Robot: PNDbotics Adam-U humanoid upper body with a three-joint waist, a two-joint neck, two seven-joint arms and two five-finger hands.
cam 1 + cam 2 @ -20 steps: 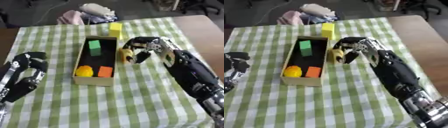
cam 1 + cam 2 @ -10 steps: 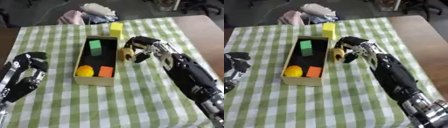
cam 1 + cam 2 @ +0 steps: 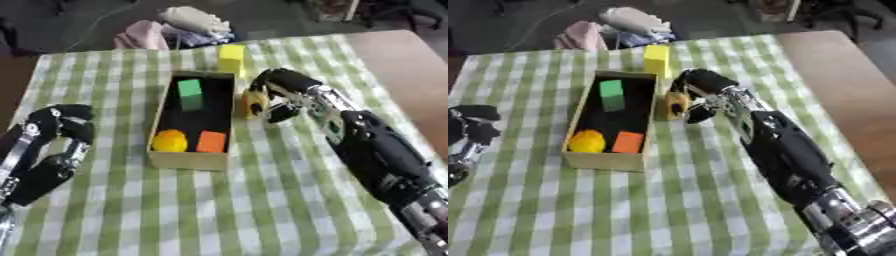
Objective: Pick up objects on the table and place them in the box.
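Now — right hand (image 3: 278,95) curled on small yellow piece (image 3: 255,103) | cardboard box (image 3: 190,160) beside | left hand (image 3: 54,135) curled, empty

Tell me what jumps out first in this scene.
The right hand sits just right of the open box, fingers curled round a small yellow object beside the box's wall. Inside the box lie a green block, a yellow ball and an orange block. A yellow block stands on the checked cloth just beyond the box.
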